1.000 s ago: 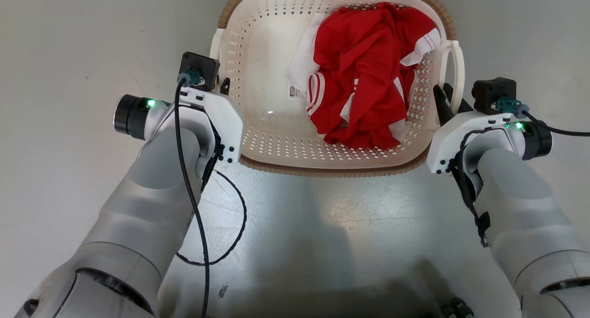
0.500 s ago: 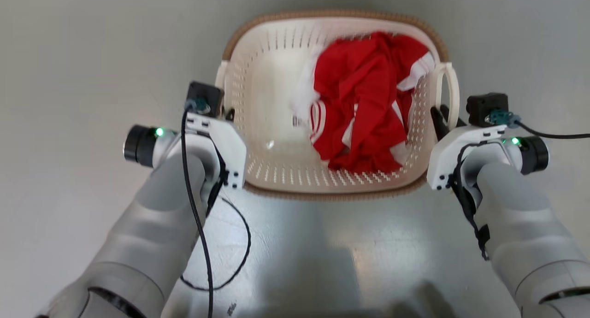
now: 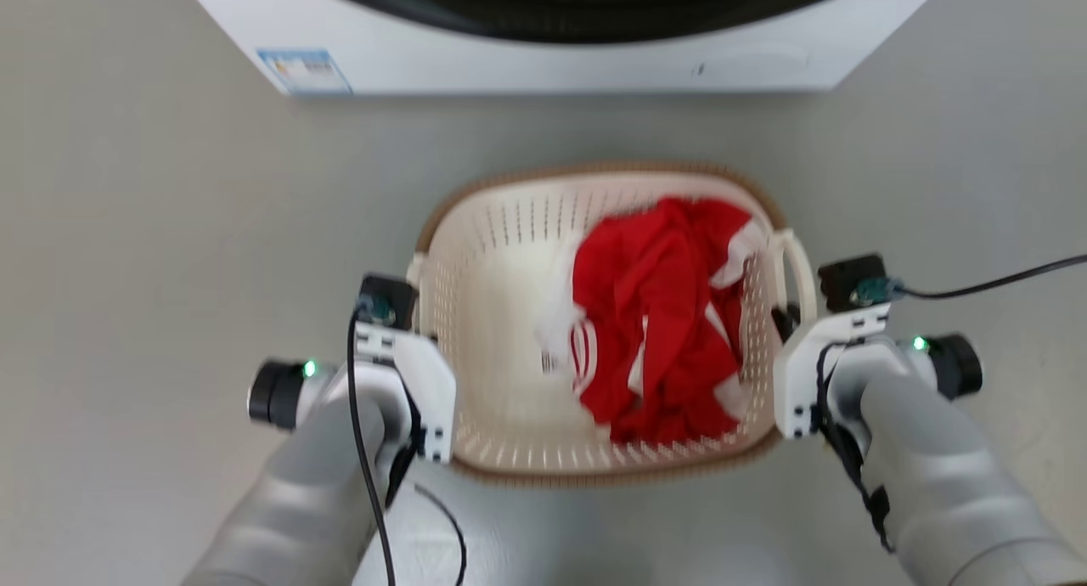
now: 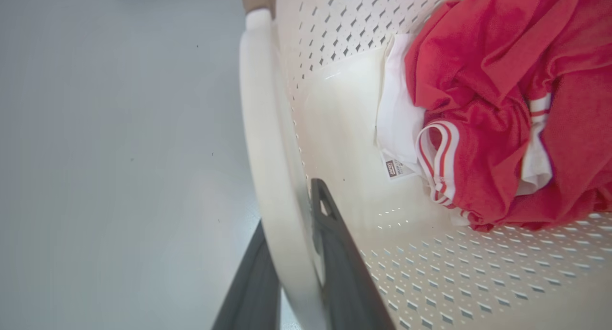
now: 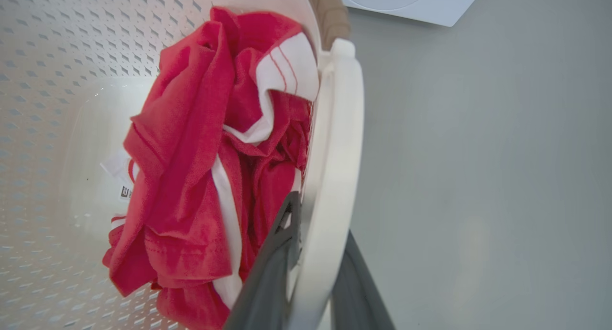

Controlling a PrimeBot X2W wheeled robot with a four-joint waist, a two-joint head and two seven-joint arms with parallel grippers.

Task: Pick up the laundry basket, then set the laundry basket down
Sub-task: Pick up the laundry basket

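The laundry basket (image 3: 501, 314) is cream-white and perforated with a brown rim, and it hangs between my two arms above the grey floor. A red and white garment (image 3: 662, 340) lies bunched in its right half. My left gripper (image 3: 419, 312) is shut on the basket's left white handle (image 4: 260, 105), one dark finger on each side of the bar. My right gripper (image 3: 785, 318) is shut the same way on the right handle (image 5: 342, 129). The wrist views show each grip close up, the left gripper (image 4: 291, 210) and the right gripper (image 5: 322, 220) astride their bars.
A white washing machine (image 3: 543, 51) with a dark door opening stands just beyond the basket, its front edge across the top of the head view. Grey floor (image 3: 170, 229) lies to both sides of the basket. Black cables trail from both wrists.
The whole head view has shifted, bringing the washing machine into sight. The basket and both grippers now sit lower and smaller in the picture, still together. Both grips hold unchanged.
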